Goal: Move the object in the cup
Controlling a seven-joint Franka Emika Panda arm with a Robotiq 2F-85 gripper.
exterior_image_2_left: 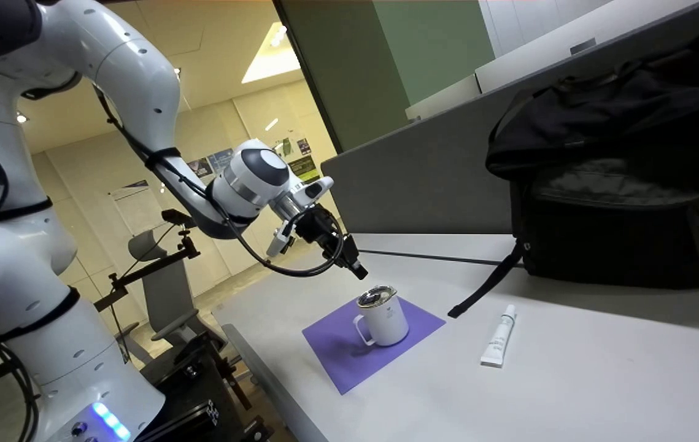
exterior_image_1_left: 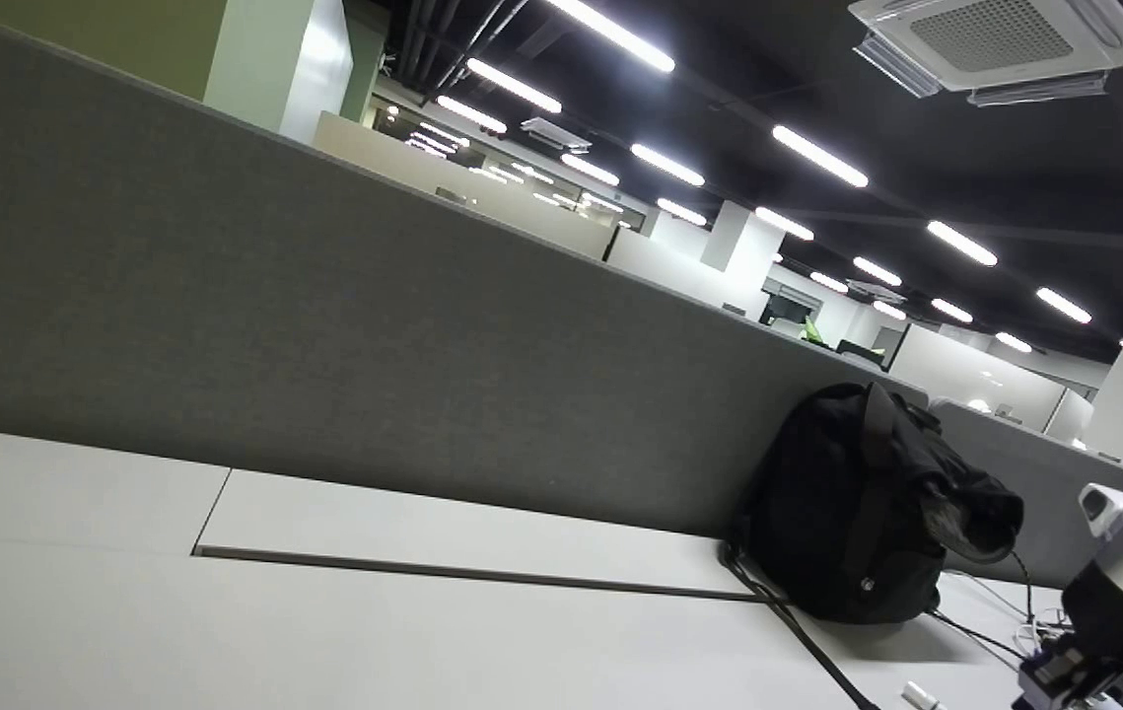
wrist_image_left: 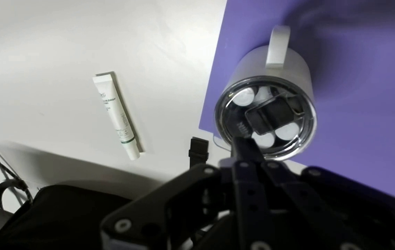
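Note:
A white mug (exterior_image_2_left: 383,319) with a handle stands upright on a purple sheet in an exterior view. It also shows in the wrist view (wrist_image_left: 252,67). A clear lid with a dark slider (wrist_image_left: 270,114) covers its top. White round shapes show at the lid; I cannot tell what they are. A white tube (exterior_image_2_left: 499,337) lies on the table apart from the mug, and shows in the wrist view (wrist_image_left: 117,116). My gripper (wrist_image_left: 247,149) is shut and empty, above the mug's rim and apart from it. In an exterior view my gripper (exterior_image_2_left: 358,270) hangs over the mug.
The purple sheet (exterior_image_2_left: 337,353) lies near the table edge. A black bag (exterior_image_2_left: 619,227) stands at the back, its strap (exterior_image_2_left: 487,285) reaching onto the table. A grey partition (exterior_image_1_left: 374,325) runs behind. Cables (exterior_image_1_left: 990,602) lie beside the bag.

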